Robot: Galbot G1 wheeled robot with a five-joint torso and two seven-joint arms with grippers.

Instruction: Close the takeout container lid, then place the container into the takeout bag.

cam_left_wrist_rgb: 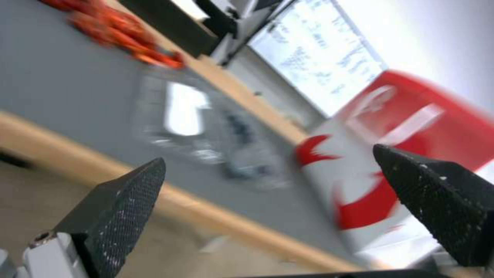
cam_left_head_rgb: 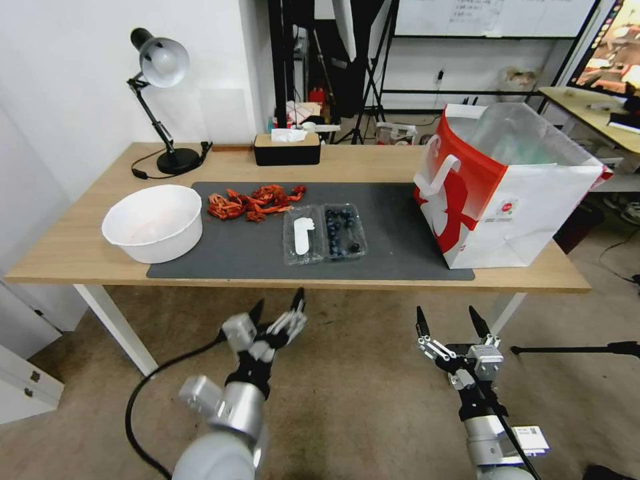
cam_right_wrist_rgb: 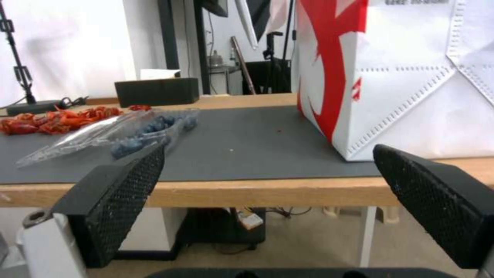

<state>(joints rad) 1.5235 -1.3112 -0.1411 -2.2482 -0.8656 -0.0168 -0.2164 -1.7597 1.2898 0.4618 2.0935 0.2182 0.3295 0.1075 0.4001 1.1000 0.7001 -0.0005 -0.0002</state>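
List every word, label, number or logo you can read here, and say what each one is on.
None can be read.
Takeout bag: small red round logo with tiny print beside it, too small to read.
Lid: white label, no lettering legible.
Whiteboard behind: faint writing, too small.
Tag on the right arm: print too small.

Lab, whiteboard (cam_left_head_rgb: 493, 17), tripods (cam_left_head_rgb: 363, 100), monitor (cam_left_head_rgb: 610, 57)

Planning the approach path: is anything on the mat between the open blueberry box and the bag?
Nothing visible. The takeout container lies open, its lid flat beside it, and bare mat runs from it to the takeout bag. The crayfish pile sits behind it. Both hands, left hand and right hand, hang in front of the table edge.
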